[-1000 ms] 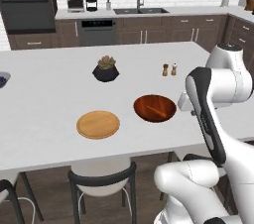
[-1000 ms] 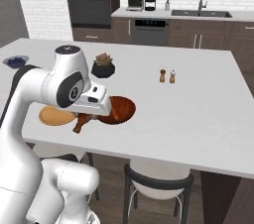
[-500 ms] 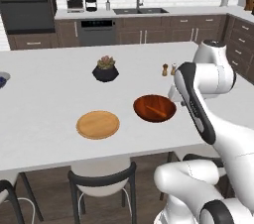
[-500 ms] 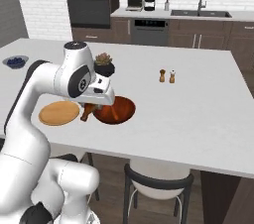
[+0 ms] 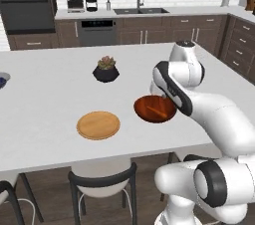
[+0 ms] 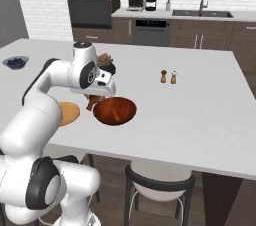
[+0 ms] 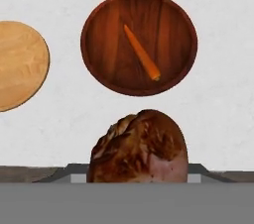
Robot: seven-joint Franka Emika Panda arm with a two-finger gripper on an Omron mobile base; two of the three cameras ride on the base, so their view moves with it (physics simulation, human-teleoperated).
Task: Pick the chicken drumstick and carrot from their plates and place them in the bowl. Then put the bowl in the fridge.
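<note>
On the white tabletop (image 6: 200,115) the glossy reddish-brown round bowl (image 6: 115,110) holds a thin orange carrot (image 6: 116,115). Just left of its rim the hand (image 6: 93,101) grips a dark reddish-brown chicken drumstick (image 6: 92,103). A flat tan wooden plate (image 6: 69,113) lies beside it (partly behind the arm). Two small shakers (image 6: 168,76) stand well apart.

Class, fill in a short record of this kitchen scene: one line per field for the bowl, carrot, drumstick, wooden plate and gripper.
bowl: on the white counter, beside the wooden plate
carrot: lying inside the bowl
chicken drumstick: held at the gripper, not yet in the bowl
wooden plate: bare
gripper: shut on the drumstick, near the bowl's rim
</note>
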